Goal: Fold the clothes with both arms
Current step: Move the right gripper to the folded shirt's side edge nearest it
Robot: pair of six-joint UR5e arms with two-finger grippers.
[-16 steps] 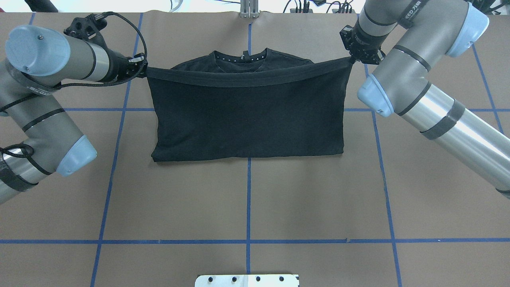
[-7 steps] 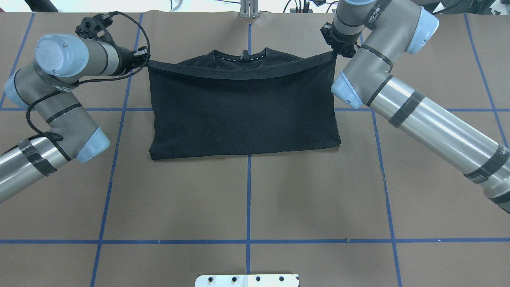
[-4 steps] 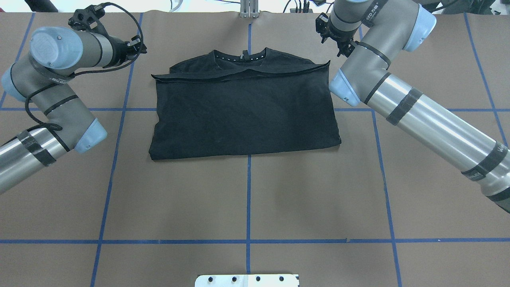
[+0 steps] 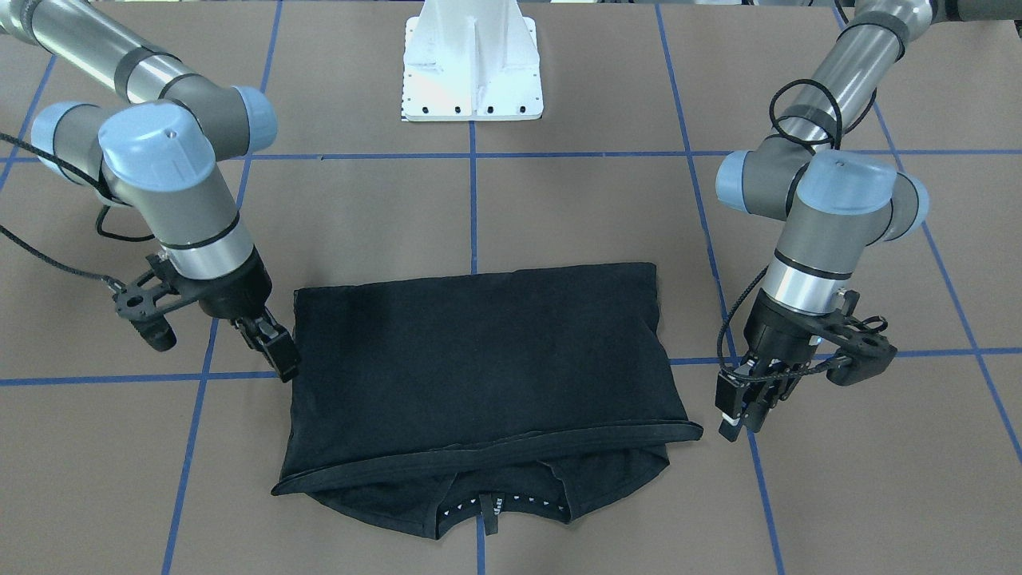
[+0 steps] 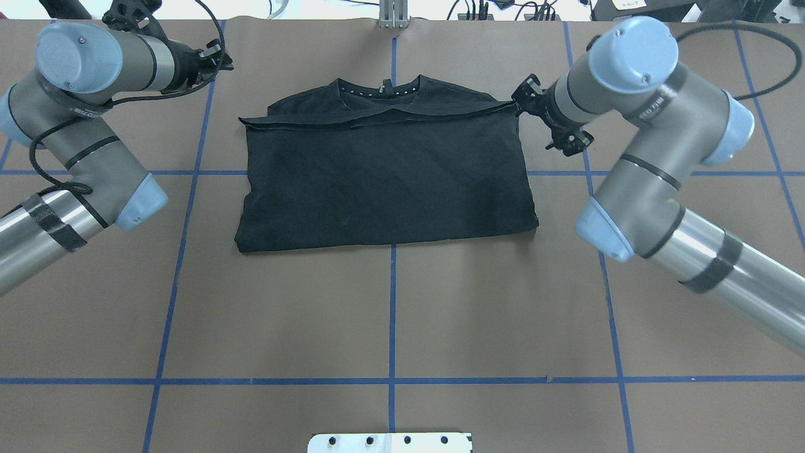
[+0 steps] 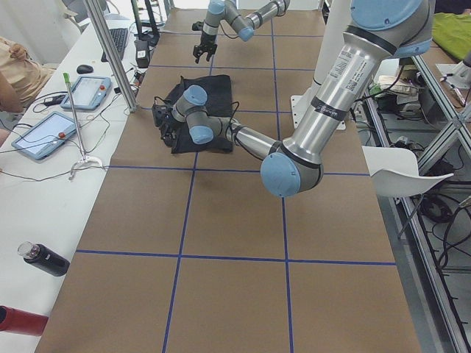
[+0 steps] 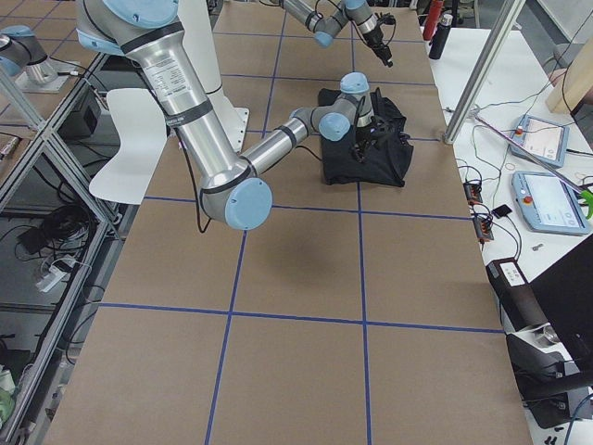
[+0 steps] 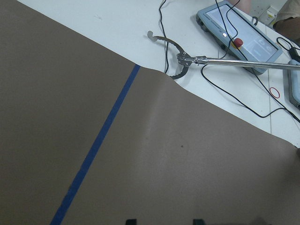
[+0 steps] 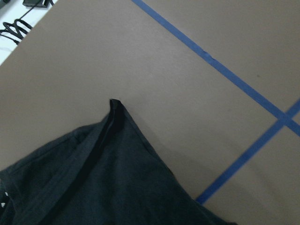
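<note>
A: Where lies the T-shirt?
B: Flat on the table, doubled; the fold is nearest, the hem at 12 o'clock. Left gripper, at 10 o'clock, is spread, empty. Right gripper, at 2 o'clock beside the hem corner, holds nothing; it is spread too.
A: Then lift it straight up, I think, not dragging that corner.

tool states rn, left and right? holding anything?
Left tool: open, holding nothing, clear of the black T-shirt.
Right tool: open, holding nothing, close beside the T-shirt's edge.
</note>
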